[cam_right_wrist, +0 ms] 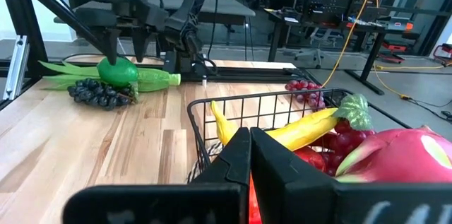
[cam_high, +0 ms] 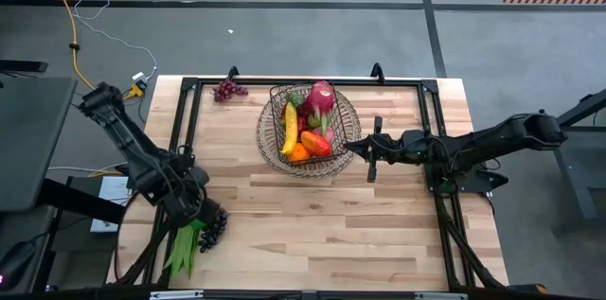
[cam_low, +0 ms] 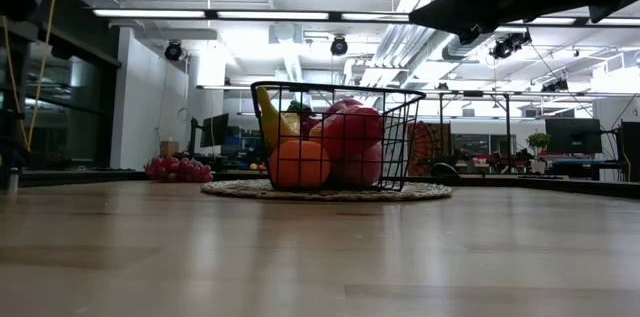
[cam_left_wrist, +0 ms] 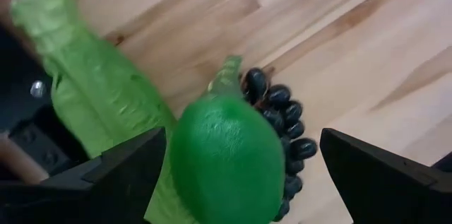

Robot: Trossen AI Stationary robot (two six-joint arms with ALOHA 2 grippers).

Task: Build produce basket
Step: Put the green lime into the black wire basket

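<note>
Basket (cam_high: 308,130) is sitting far-centre on my table, already holding produce (cam_high: 312,120). Left gripper (cam_left_wrist: 233,174) is hovering wide open around what is probably a pear (cam_left_wrist: 226,160); right gripper (cam_high: 352,147), fingers closed empty, is waiting beside the basket.

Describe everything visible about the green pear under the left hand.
The green pear is smooth, glossy and bright green, looking like plastic. It lies near the table's front left corner, on the long green leafy stalk and against the dark grapes. The left hand hangs open above it, a finger on each side, not visibly gripping it.
</note>
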